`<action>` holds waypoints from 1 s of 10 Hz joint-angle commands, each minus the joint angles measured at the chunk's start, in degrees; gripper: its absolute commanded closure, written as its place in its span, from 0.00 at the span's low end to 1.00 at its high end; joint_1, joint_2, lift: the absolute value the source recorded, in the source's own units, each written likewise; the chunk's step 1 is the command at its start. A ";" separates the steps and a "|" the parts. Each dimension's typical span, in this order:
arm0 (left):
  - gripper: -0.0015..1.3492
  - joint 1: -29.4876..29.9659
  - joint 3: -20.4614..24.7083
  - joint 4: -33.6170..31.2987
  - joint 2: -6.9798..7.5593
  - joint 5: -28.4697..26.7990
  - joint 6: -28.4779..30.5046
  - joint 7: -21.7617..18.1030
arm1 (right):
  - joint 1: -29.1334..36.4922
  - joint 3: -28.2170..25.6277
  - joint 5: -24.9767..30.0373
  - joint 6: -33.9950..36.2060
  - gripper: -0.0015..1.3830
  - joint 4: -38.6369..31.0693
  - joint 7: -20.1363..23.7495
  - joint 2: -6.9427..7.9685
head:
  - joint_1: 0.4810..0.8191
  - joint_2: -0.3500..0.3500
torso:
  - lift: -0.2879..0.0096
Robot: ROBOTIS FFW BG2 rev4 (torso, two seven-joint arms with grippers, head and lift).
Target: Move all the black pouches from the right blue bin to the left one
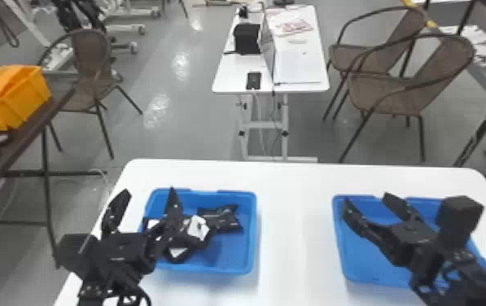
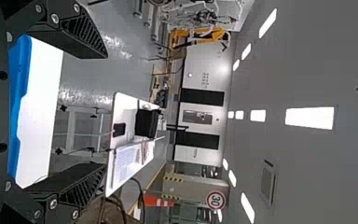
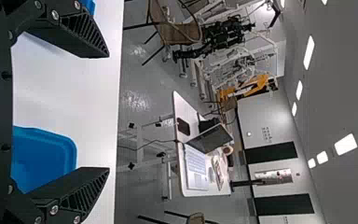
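Observation:
My left gripper point(image 1: 148, 203) stands open over the left edge of the left blue bin point(image 1: 233, 266), with nothing between its fingers. The left wrist view also shows the left gripper point(image 2: 103, 112) with its fingers wide apart. Several black pouches point(image 1: 219, 219), some with white patches, lie in that bin, partly hidden behind the left fingers. Over the right blue bin point(image 1: 351, 260) my right gripper point(image 1: 370, 205) is open and holds nothing. In the right wrist view the right gripper point(image 3: 108, 112) has its fingers spread. The visible floor of the right bin is bare; the right arm hides part of it.
Both bins stand on a white table point(image 1: 294, 228) with a gap between them. Behind it are a smaller white table point(image 1: 241, 81) with a laptop and brown chairs point(image 1: 412, 87). On a dark table at the left sits an orange bin point(image 1: 26, 97).

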 commanded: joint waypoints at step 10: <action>0.15 14.15 0.90 -10.71 -0.15 -11.09 5.98 2.83 | 24.63 -5.12 7.32 -12.19 0.12 -11.42 -1.08 2.64 | 0.63 0.63 | 1.00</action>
